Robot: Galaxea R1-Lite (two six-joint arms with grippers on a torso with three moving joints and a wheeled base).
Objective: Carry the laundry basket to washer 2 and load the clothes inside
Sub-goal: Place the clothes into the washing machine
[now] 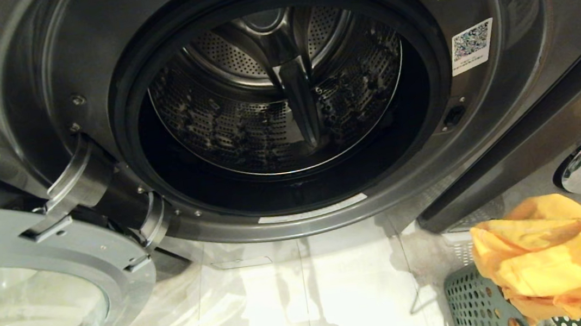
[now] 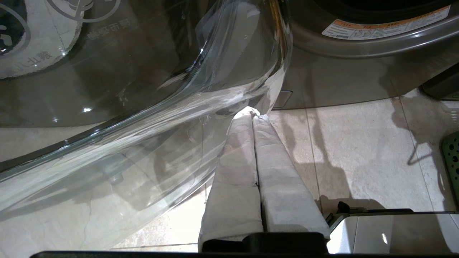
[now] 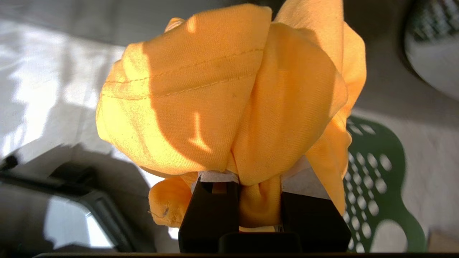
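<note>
Yellow garment lifted out for the open washer 2 (image 1: 284, 103).
The right gripper (image 3: 260, 200) pinches the yellow garment (image 3: 229, 104) above the laundry basket (image 1: 476, 300), probably bound for the drum; the left gripper (image 2: 255, 118), pressed together, idles by the door (image 1: 38, 301).

glossy pale floor tiles (image 1: 306, 298) with thin grout lines, streaked by bright light patches and soft shadows

Open washer (image 1: 284, 103) drum, orange garment (image 1: 547, 254) above green basket (image 1: 476, 306)
</note>
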